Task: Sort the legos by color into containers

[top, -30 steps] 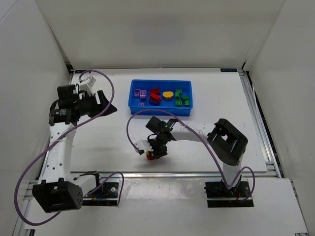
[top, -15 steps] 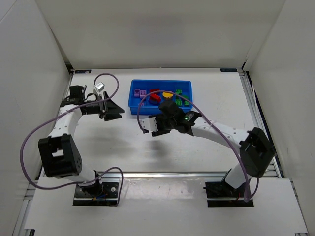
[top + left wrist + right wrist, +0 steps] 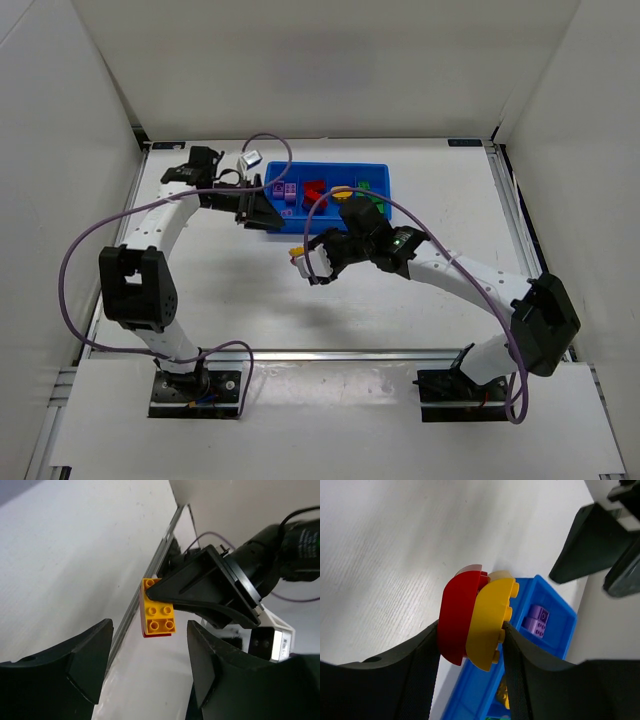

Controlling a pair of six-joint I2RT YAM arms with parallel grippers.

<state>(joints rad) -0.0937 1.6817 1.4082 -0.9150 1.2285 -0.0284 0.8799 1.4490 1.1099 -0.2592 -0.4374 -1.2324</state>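
The right gripper (image 3: 314, 262) hangs above the table (image 3: 200, 300), just in front of the blue tray (image 3: 330, 166). Its jaws are clamped on a red piece (image 3: 456, 611) and a yellow piece (image 3: 487, 625) that are stuck together face to face. The left gripper (image 3: 260, 206) sits at the tray's left end, pointed at that pair, with its jaws apart and empty. The sorted pieces (image 3: 315, 190) in the tray appear grouped by colour across its compartments. Judgement: the step in hand is splitting the joined pair, since neither colour can be binned as it stands. The next move calls for the left jaws to close squarely on one half, then a firm pull or twist apart. A shallow bite could slip off.
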